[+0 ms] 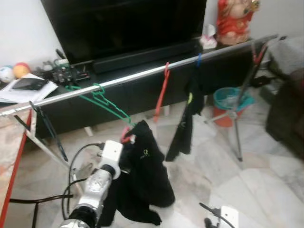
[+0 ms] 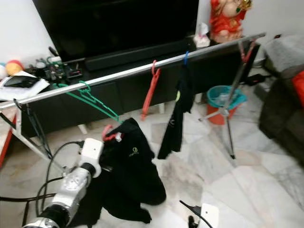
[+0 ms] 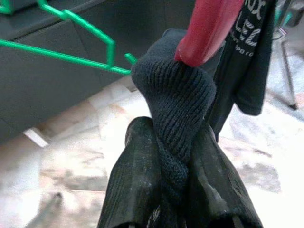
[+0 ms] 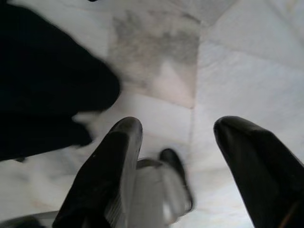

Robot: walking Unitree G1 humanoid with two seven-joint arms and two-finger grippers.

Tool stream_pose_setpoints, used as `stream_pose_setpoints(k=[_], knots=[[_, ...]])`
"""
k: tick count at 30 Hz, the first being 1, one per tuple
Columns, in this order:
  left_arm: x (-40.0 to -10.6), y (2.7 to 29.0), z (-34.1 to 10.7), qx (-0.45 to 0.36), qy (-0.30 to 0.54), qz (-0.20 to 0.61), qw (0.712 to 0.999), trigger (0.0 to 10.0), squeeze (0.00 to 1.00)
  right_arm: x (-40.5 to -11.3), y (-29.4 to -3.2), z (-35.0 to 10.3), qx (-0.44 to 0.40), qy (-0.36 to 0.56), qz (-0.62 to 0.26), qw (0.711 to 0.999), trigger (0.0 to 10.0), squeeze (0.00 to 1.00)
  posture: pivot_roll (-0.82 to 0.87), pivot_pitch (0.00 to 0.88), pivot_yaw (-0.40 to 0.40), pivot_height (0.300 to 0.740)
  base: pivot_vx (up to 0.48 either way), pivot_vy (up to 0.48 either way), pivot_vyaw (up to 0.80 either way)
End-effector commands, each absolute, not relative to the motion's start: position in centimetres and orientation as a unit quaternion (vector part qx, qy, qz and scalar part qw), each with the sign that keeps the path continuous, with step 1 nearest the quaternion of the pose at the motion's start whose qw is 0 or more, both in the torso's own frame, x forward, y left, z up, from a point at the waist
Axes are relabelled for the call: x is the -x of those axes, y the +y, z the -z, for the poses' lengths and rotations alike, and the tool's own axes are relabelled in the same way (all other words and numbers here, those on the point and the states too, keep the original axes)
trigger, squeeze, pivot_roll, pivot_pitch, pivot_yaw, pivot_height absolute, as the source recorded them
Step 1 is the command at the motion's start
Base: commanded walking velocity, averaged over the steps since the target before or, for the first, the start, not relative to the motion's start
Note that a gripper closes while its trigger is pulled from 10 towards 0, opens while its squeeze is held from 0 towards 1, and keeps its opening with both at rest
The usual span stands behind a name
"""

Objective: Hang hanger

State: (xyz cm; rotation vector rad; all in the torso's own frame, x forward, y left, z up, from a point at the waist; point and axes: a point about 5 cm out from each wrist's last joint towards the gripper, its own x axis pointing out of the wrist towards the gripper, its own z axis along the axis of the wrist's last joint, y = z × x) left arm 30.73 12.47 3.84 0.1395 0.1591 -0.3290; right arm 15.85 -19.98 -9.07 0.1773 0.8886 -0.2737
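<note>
Marble floor (image 1: 266,180) below. Right gripper (image 4: 178,166) idle at 5 o'clock, fingers spread. Left gripper (image 3: 173,190) clamps black shirt (image 1: 145,175) collar around red hanger (image 1: 126,134), raising it toward rail (image 1: 142,75), probably to hook beside green hanger (image 1: 107,104).

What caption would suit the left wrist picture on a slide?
Left gripper shut on black garment with its red hanger, near the green hanger.
</note>
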Motion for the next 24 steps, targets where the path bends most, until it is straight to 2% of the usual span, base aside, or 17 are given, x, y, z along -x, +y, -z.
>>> stream_pose_setpoints(k=[1, 12, 15, 19, 24], knots=[[-30.9, 13.6, -4.2, -0.081, 0.07, 0.15, 0.983, 10.0, 0.0, -15.5, -19.4, 9.3, -0.09, 0.436, 0.125, 0.887, 10.0, 0.0, -0.23, 0.0, 0.07, 0.74, 0.0, 0.0, 0.0], [-30.4, 13.7, -4.1, -0.107, 0.07, 0.162, 0.978, 10.0, 0.0, -15.6, -19.4, 9.3, -0.088, 0.436, 0.12, 0.888, 10.0, 0.0, -0.23, 0.0, 0.07, 0.74, 0.0, 0.0, 0.0], [-30.0, 13.6, -4.1, -0.11, 0.065, 0.184, 0.975, 10.0, 0.0, -15.7, -19.4, 9.3, -0.086, 0.436, 0.117, 0.888, 10.0, 0.0, -0.23, 0.0, 0.07, 0.74, 0.0, 0.0, 0.0], [-29.4, 13.4, -4.5, -0.123, 0.053, 0.252, 0.958, 10.0, 0.0, -15.6, -19.4, 9.3, -0.086, 0.436, 0.116, 0.888, 10.0, 0.0, -0.23, 0.0, 0.071, 0.74, 0.0, 0.0, 0.0], [-29.5, 13.5, -4.9, -0.133, 0.053, 0.261, 0.955, 10.0, 0.0, -15.6, -19.4, 9.3, -0.086, 0.437, 0.115, 0.888, 10.0, 0.0, -0.22, 0.0, 0.072, 0.74, 0.0, 0.0, 0.0]])
